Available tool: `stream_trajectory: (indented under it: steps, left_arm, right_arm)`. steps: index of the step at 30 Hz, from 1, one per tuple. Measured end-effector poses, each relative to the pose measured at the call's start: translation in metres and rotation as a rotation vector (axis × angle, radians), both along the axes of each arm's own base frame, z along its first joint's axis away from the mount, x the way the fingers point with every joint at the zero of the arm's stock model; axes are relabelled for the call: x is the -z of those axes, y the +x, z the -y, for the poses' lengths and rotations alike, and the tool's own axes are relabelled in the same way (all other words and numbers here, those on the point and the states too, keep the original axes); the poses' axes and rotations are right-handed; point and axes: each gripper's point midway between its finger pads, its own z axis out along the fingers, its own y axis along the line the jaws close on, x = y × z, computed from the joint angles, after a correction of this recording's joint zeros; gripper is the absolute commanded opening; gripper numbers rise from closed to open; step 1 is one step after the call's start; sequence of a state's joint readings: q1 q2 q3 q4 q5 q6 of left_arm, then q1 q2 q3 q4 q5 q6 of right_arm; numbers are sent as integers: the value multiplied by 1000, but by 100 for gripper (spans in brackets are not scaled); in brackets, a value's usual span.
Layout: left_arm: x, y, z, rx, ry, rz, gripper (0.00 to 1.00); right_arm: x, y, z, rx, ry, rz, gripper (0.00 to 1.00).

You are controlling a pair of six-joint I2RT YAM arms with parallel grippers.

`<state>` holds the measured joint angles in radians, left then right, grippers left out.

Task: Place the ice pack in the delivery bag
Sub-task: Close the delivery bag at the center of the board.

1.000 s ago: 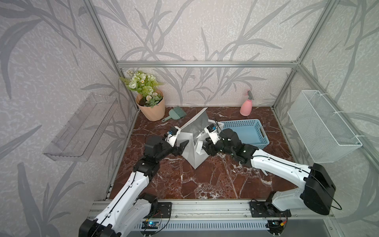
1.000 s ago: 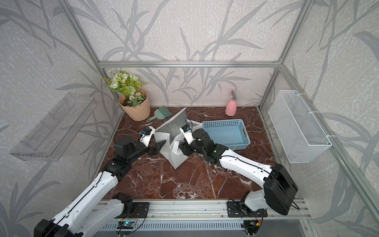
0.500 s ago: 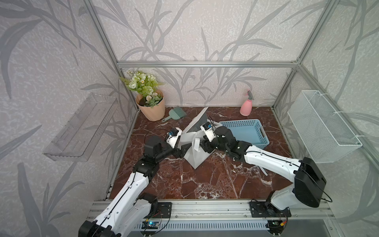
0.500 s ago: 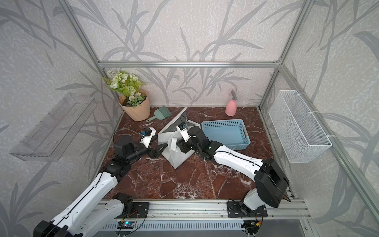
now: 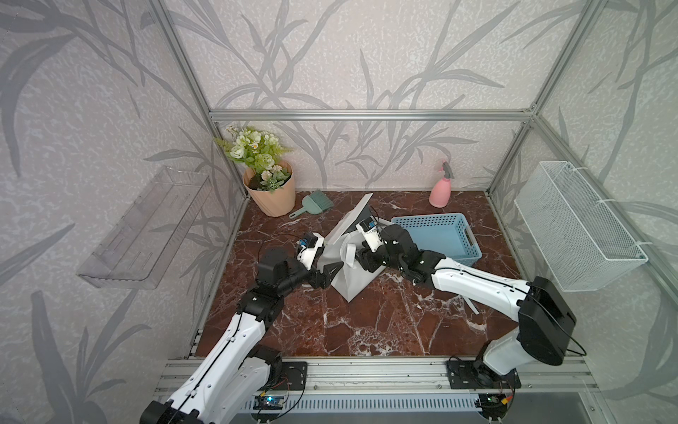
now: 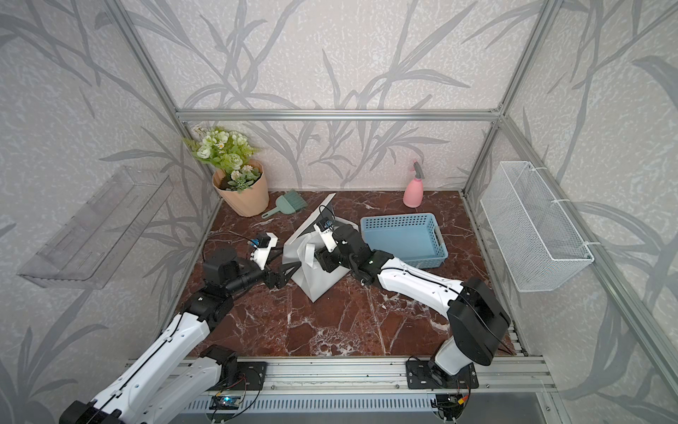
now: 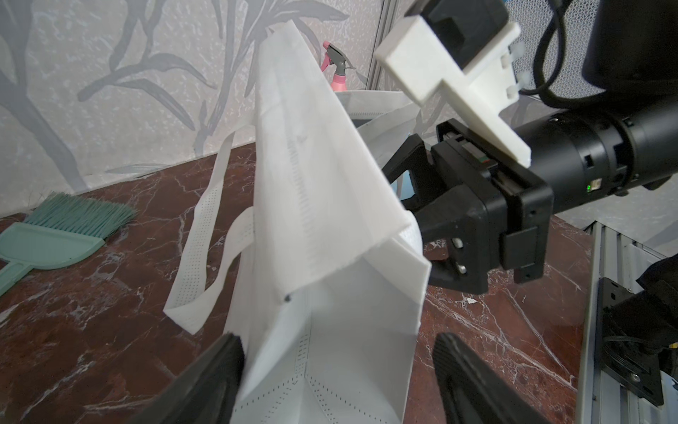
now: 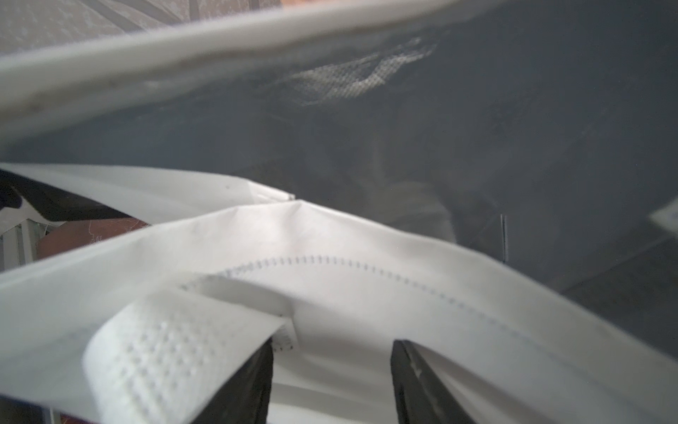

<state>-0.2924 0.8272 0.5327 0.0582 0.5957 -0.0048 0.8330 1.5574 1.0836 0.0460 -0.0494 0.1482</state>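
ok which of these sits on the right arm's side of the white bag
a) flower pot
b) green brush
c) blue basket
c: in both top views the blue basket stands on that side of the bag.

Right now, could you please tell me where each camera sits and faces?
Both top views: high behind the robot, looking down; left arm and right arm flank the white fabric delivery bag.
Left wrist: left arm, facing the bag's outside; left end effector, right end effector show.
Right wrist: right arm, facing the bag's grey lining; own fingertips show.
Shared: all four show the bag.
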Motion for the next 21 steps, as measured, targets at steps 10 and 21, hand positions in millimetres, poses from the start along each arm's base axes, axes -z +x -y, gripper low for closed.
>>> stream_trajectory:
  steps: [10,21]
  left_arm:
    - [12,9,4,-35,-7,-6,83]
    - [40,23,17,-53,59,-36,75]
  right_arm:
    - [-2,1,-1,1,9,7,55]
    - [-4,2,-1,1,15,12,55]
